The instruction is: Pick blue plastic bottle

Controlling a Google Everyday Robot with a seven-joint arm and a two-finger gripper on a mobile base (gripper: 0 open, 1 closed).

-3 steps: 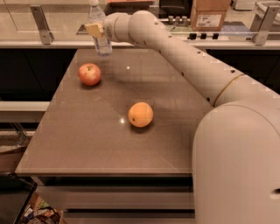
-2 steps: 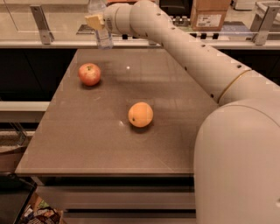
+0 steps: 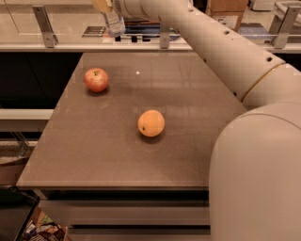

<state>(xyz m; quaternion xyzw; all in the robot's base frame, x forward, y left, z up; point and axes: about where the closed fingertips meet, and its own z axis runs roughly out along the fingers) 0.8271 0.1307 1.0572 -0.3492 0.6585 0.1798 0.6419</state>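
The blue plastic bottle (image 3: pixel 114 23) shows only as its clear lower part, hanging in the air above the far edge of the brown table (image 3: pixel 113 160). Its cap and upper part are cut off by the top of the camera view. My gripper (image 3: pixel 107 5) is at the very top edge, shut on the bottle, with a yellowish finger pad (image 3: pixel 100 4) against the bottle's left side. My white arm (image 3: pixel 225 52) reaches in from the lower right.
A red apple (image 3: pixel 96 79) sits on the table at the far left. An orange (image 3: pixel 151 123) sits near the middle. Behind the table runs a light counter ledge (image 3: pixel 56 46) with metal posts (image 3: pixel 41 19).
The gripper has risen with the bottle, lifting it off the table's far edge until its top left the view. The apple and orange have not moved.
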